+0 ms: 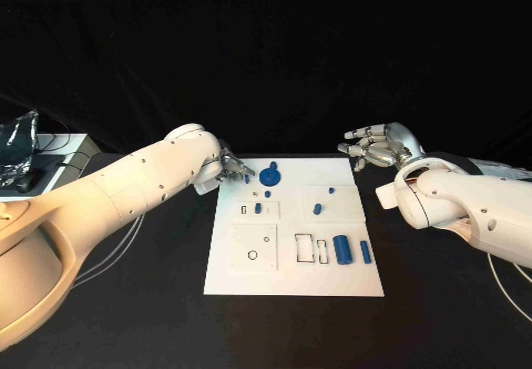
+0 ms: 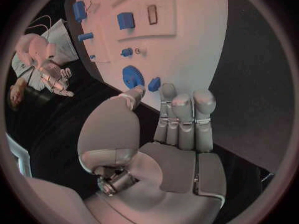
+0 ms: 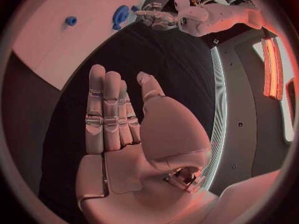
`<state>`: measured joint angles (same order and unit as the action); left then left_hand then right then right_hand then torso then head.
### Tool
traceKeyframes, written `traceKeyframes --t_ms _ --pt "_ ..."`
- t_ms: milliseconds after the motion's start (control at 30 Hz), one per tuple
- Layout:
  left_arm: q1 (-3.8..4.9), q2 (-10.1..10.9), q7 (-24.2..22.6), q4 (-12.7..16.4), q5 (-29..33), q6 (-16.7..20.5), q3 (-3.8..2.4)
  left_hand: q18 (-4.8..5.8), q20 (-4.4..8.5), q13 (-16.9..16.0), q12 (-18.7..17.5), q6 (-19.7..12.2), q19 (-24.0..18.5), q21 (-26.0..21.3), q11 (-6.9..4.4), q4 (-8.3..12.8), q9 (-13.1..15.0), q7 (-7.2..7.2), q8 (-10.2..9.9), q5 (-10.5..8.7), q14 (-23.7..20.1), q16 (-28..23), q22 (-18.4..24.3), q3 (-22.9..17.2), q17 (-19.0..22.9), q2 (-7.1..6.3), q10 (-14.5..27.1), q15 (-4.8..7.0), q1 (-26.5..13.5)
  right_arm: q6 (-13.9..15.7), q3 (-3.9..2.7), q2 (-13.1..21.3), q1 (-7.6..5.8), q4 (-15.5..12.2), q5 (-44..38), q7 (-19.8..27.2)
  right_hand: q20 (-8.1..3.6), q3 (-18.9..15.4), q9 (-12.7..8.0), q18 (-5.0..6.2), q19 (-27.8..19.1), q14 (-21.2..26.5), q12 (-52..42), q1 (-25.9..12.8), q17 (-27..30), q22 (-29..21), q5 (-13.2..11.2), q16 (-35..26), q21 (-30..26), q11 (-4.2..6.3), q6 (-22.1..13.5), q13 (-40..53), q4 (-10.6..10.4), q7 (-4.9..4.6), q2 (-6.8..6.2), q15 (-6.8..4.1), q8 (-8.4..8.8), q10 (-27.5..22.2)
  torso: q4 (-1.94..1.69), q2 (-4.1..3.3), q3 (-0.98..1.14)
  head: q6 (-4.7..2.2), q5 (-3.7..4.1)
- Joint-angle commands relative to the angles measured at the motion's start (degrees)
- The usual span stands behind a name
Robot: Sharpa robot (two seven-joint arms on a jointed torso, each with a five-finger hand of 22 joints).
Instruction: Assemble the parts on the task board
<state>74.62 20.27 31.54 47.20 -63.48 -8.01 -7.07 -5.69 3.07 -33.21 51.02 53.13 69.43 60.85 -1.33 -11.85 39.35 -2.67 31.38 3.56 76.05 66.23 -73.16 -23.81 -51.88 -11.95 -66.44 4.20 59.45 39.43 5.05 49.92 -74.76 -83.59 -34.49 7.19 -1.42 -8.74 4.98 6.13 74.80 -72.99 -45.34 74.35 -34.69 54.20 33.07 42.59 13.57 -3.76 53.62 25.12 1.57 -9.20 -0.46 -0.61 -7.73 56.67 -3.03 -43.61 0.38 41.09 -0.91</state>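
The white task board lies flat in the middle of the black tabletop, with the small blue parts spread over it. A blue gear sits near the far edge of the board, and a small blue block lies just to the left of it, close to the far edge. Lower, a blue peg stands in a raised white plate, and another small blue piece sits on the plate to its right. Near the right edge of the board two blue cylinders lie side by side, beside some rectangular slots. The left hand is at the far left corner of the board, its fingers bent and close together, with the tips near the gear and the small block; in the left wrist view they hold nothing, and I cannot tell if they touch the board. The right hand is above the tabletop beyond the far right corner of the board, apart from it, with the fingers stretched out and the palm empty.
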Motion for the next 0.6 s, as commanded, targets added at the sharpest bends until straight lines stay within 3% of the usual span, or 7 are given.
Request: traceKeyframes --t_ms 33,467,567,600 --pt "0.09 -0.3 -0.4 0.0 0.8 -0.8 0.1 -0.32 -0.09 0.0 0.2 0.1 0.4 0.4 -0.3 0.3 0.0 0.26 0.2 0.18 0.4 0.2 -0.1 -0.2 -0.1 0.32 0.0 0.11 0.1 -0.1 -0.04 -0.1 -0.02 -0.1 -0.3 0.8 -0.1 0.3 -0.1 -0.2 -0.4 -0.3 0.3 -0.2 0.0 -0.1 0.2 -0.1 0.1 0.43 0.0 0.0 0.0 -0.3 -0.03 -0.15 0.4 0.1 -0.02 -0.06 0.01 0.08 0.07" --pt "0.08 -0.5 -0.5 -0.5 1.2 -0.1 0.38 -0.26 -0.01 0.0 0.1 0.3 0.6 0.7 -0.5 1.3 0.0 0.47 0.2 0.14 0.7 0.4 -0.4 -1.4 -0.5 1.35 -0.2 0.26 1.6 -0.1 -0.04 -0.1 -0.02 -0.2 -0.3 0.7 -0.1 0.3 -0.1 -0.2 -0.4 -0.3 0.3 -0.2 0.0 -0.1 0.2 -0.1 0.1 0.43 0.0 0.0 0.0 -0.3 -0.03 -0.15 0.4 0.1 -0.1 -0.03 -0.01 0.18 0.24" --pt "0.08 -0.6 -0.5 -0.5 1.3 0.2 0.41 -0.23 0.04 0.0 0.1 0.3 0.7 0.8 -0.6 1.8 0.0 0.58 0.2 0.12 0.8 0.5 -0.5 -2.0 -0.6 2.19 -0.3 0.34 2.3 -0.1 -0.05 -0.1 -0.02 -0.2 -0.3 0.7 -0.1 0.3 -0.1 -0.2 -0.4 -0.3 0.3 -0.2 0.0 -0.1 0.2 -0.1 0.1 0.43 0.0 0.0 0.0 -0.3 -0.03 -0.15 0.4 0.1 -0.06 -0.01 -0.02 0.25 0.2" --pt "0.08 -0.5 -0.6 -0.5 1.3 0.3 0.42 -0.18 0.1 0.0 0.0 0.4 0.8 0.9 -0.73 2.3 0.0 0.75 0.3 0.1 0.9 0.6 -0.6 -2.7 -0.8 3.09 -0.4 0.44 3.2 -0.1 -0.05 -0.1 -0.02 -0.2 -0.3 0.7 -0.1 0.3 -0.1 -0.2 -0.4 -0.3 0.3 -0.2 0.0 -0.1 0.2 -0.1 0.1 0.43 0.0 0.0 0.0 -0.3 -0.03 -0.15 0.4 0.1 -0.06 -0.01 -0.03 0.27 0.2"
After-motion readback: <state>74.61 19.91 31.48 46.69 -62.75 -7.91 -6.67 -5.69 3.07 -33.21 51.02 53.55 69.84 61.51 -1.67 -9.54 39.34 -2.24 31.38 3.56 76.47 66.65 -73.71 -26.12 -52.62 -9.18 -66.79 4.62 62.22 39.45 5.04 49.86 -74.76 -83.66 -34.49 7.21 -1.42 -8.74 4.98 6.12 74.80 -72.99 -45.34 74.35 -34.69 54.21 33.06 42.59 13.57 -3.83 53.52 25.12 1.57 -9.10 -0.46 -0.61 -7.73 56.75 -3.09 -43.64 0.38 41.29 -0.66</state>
